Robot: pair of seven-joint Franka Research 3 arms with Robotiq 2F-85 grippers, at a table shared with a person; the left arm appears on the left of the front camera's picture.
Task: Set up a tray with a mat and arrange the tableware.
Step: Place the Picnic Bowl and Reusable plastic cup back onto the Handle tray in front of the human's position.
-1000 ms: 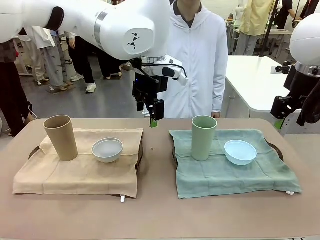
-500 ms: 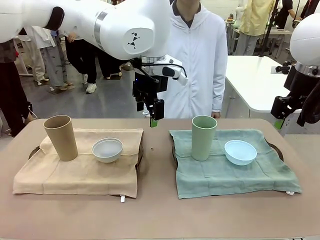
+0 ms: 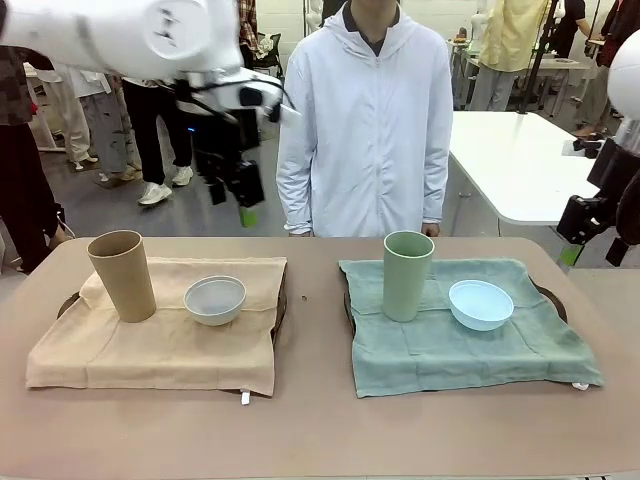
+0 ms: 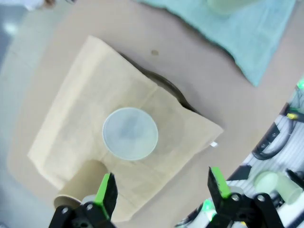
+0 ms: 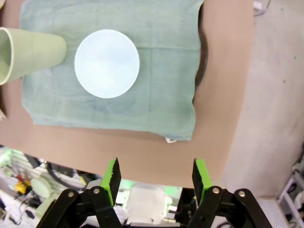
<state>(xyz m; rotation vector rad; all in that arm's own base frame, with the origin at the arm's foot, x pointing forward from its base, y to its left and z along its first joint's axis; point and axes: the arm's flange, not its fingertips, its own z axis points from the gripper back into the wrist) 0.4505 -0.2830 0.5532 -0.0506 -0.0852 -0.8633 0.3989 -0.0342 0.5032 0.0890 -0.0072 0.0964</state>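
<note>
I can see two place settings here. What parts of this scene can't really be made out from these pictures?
- The trays: in the front view the mats cover them, leaving dark rims.
- Tan cup: in the left wrist view the left claw hides part of its rim.
- Pale green cup: cut by the right wrist view's left edge.
- Right claw: at the front view's edge, too small to judge there.

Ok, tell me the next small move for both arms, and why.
Probably just retract both and stop. The tan cup and white bowl sit on the tan mat, the green cup and blue bowl on the green mat; the left gripper and right gripper hang open and empty.
</note>
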